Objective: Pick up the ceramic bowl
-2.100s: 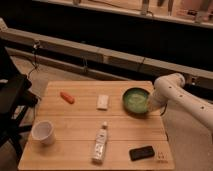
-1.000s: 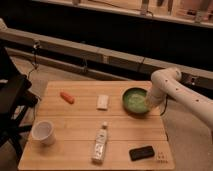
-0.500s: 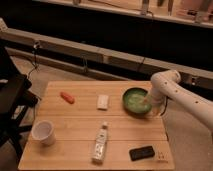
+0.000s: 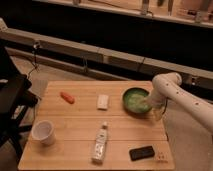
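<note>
The bowl (image 4: 136, 100) sits on the table (image 4: 80, 127) toward the 2 o'clock corner, close to the right edge, which suits an arm reaching in from that side. The arm curves down from 3 o'clock so that the claw (image 4: 151, 106) meets the bowl at its right rim, at the bowl's own 4 o'clock. That approach from above looks chosen to pinch the rim wall, since a shallow, wide bowl gives a two-finger claw little else to hold. The claw appears to touch or straddle the rim, and it is spread wide, not clamped. The bowl rests flat on the wood, so the lift is judged not yet begun.

The other things lie well apart from the bowl and out of the arm's path: a white block (image 4: 103, 101) at 12, a carrot (image 4: 67, 97) at 10, a cup (image 4: 43, 132) at 8, a bottle (image 4: 100, 143) at 6 and a phone (image 4: 141, 152) at 5.
</note>
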### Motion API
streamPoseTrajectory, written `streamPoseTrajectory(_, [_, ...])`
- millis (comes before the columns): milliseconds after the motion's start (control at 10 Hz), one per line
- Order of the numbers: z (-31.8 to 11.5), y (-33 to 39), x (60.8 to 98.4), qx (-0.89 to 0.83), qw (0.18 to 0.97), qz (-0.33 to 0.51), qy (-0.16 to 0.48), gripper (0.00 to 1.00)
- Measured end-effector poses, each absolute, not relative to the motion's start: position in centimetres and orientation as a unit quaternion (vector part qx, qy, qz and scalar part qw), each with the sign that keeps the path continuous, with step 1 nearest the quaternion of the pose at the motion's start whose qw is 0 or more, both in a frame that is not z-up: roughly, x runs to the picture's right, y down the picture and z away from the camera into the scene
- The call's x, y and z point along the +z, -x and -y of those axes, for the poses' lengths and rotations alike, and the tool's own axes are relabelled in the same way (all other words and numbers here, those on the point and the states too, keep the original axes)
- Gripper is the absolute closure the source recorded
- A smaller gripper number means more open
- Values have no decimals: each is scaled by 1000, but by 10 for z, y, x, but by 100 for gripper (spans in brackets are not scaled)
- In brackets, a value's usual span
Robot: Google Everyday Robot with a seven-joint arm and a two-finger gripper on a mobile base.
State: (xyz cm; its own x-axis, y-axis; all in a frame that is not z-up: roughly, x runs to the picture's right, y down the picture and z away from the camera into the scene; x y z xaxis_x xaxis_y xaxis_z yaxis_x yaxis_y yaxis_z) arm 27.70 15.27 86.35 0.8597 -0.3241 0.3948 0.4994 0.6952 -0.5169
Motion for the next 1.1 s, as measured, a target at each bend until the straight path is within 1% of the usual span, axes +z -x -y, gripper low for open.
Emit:
streamPoseTrajectory(100, [-155,-276,866,-227,909,140,320,20])
streamPoseTrajectory(200, [-159,-274,870,-229,906,145,325,24])
streamPoseTrajectory(400, [-162,-268,876,-232,902,153,331,43])
streamPoseTrajectory(600, [-167,-265,883,-225,898,166,339,66])
streamPoseTrajectory(900, [-170,-263,884,-219,897,175,342,95])
streamPoseTrajectory(1000, [-168,-263,883,-220,896,175,342,100])
streamPoseTrajectory(1100, [-168,-263,883,-220,896,175,343,100])
